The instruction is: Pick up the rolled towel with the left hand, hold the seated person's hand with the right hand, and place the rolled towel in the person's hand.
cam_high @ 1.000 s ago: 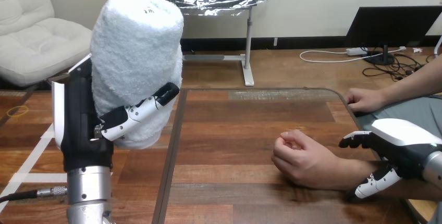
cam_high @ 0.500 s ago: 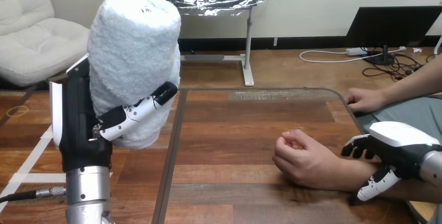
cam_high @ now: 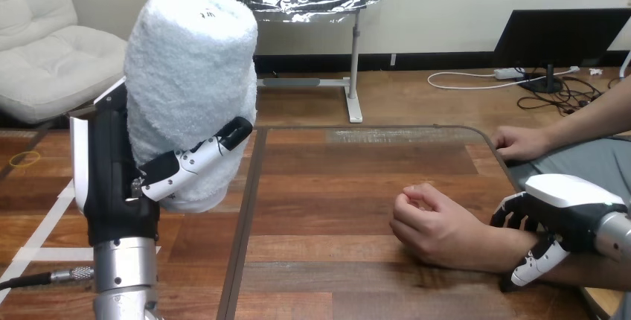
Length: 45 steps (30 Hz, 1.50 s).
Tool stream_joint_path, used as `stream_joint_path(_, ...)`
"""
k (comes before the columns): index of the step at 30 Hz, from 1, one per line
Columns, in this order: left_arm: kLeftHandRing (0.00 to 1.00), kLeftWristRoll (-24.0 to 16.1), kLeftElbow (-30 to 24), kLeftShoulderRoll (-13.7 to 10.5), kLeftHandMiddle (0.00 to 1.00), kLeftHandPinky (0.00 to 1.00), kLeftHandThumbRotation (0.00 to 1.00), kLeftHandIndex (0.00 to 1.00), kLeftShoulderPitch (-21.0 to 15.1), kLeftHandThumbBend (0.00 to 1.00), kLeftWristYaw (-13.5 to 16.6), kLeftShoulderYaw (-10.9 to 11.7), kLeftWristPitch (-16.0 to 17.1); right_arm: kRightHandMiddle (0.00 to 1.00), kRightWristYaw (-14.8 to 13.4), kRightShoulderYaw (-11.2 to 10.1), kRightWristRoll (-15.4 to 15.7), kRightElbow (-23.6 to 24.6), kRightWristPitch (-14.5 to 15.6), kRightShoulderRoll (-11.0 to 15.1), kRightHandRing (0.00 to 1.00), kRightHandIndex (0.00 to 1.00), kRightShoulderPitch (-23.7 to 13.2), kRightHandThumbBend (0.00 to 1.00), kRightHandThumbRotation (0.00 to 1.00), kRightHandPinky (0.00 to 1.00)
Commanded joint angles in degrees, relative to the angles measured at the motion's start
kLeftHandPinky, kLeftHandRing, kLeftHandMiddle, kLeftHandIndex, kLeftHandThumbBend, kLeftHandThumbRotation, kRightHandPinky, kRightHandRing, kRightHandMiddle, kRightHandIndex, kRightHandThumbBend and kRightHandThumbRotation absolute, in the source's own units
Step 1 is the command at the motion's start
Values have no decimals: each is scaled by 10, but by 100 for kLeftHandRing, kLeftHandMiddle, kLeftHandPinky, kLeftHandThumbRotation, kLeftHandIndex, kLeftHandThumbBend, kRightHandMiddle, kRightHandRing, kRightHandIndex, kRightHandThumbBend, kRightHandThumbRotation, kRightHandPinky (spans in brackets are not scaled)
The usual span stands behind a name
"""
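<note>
A white rolled towel [cam_high: 190,89] stands upright in my left hand [cam_high: 115,178], raised above the table's left part, with the thumb curled across its lower front. The person's hand [cam_high: 435,231] rests on the table at the right as a loose fist, knuckles pointing left. My right hand [cam_high: 569,212] sits at the wrist behind that fist: its fingers [cam_high: 513,212] curl over the top of the wrist and its thumb [cam_high: 532,264] lies against the near side.
The wooden table [cam_high: 335,178] has a dark seam running front to back below the towel. The person's other hand [cam_high: 521,141] rests at the table's far right edge.
My right hand has sunk a little onto the person's forearm and its fingers have curled further round the wrist. The towel has hardly moved. The person's fist has stayed put.
</note>
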State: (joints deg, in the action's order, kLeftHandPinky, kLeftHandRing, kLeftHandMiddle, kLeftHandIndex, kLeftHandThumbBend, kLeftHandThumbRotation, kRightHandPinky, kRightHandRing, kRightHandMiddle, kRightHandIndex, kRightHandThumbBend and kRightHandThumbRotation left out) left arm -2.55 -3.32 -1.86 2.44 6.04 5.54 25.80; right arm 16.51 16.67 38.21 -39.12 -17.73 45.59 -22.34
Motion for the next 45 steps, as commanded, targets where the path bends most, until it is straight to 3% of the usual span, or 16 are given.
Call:
stream_joint_path(1,25,6,-18,2,31,20,0,37,-44,54,5,6,14,71,-14,18,6,-35,0,-21,69,72,-21,85,19,51)
stream_joint_path(20,25,6,-18,1,31,19,0,37,-47,53,8,7,16,67,-30,34,12,-55,7,-35,64,67,-25,84,14,49)
stream_joint_path(30,25,11,-19,4,31,19,0,37,-48,55,8,6,15,62,-73,42,17,-68,1,-44,57,62,-24,85,9,45)
stream_joint_path(45,25,6,-19,4,31,19,0,37,-49,56,12,6,18,49,-102,43,5,-82,-2,-57,39,53,-23,87,1,30)
